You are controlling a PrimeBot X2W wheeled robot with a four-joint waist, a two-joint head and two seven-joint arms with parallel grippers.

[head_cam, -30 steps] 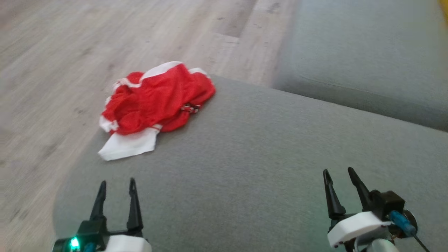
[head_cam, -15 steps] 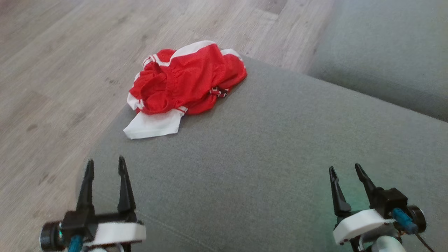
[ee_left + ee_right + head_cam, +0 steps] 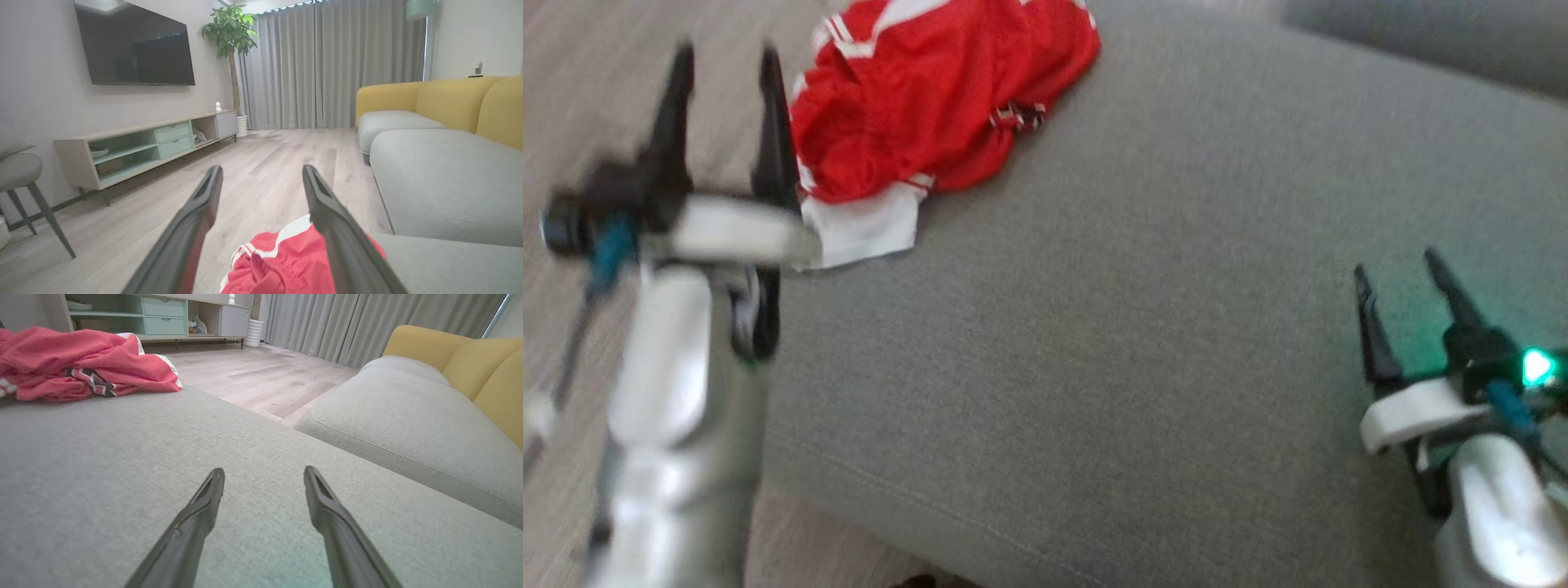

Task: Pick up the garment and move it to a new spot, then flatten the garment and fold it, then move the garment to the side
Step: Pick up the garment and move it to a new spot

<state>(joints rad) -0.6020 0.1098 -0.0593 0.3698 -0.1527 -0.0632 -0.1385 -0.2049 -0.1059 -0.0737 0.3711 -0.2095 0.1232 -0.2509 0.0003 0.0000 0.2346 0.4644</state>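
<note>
— Where's the garment (image 3: 931, 90)?
— On the grey cushion (image 3: 1135, 286), bunched at its far left corner by the edge. My left claw (image 3: 725, 53) hangs just beside it, spread wide to take it. My right claw (image 3: 1395, 265), spread too, hovers well apart.

The left gripper (image 3: 725, 53) and right gripper (image 3: 1395, 265) have black tapered fingers (image 3: 772, 122) on white brackets (image 3: 735, 233). Pale silver forearms (image 3: 662, 367) carry blue cables (image 3: 1507, 404).

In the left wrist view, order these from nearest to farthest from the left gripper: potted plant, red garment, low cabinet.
1. red garment, just below the fingers.
2. low cabinet, at the left side.
3. potted plant, far corner beside the curtains.
</note>
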